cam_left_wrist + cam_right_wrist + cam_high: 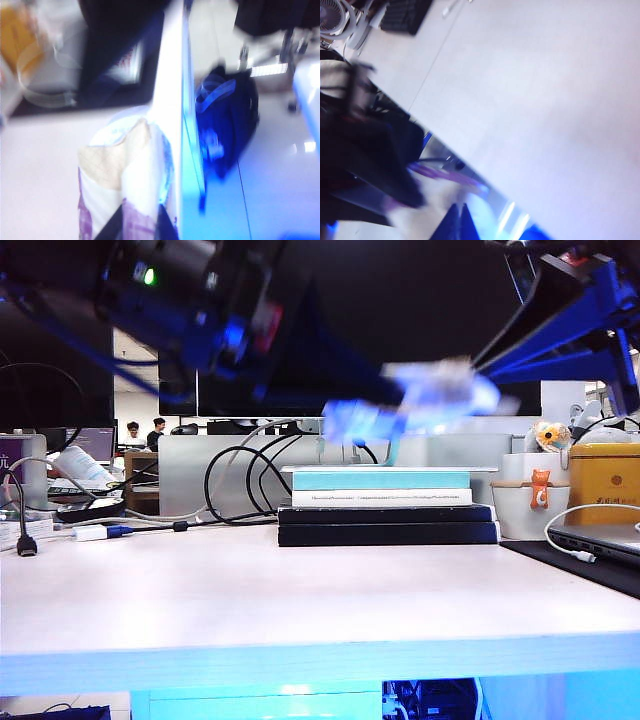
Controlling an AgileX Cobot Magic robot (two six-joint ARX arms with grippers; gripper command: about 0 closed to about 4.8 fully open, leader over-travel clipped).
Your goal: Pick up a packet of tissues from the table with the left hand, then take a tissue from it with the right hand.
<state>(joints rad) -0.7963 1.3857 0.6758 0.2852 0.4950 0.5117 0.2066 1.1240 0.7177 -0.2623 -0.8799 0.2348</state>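
Overhead, the left hand [137, 227] grips the packet of tissues [125, 175] well above the table [300, 590] — pale wood-grain, blue front edge, books [385, 505] stacked at the back. Right hand [457, 222] beside it, fingers fully closed; blur hides whether they pinch the tissue — cannot tell.

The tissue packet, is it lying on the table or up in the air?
Up in the air. The left gripper holds the tissue packet above the books, clear of the table.

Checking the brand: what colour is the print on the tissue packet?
Purple, on the packet of tissues; clearest in the left wrist view.
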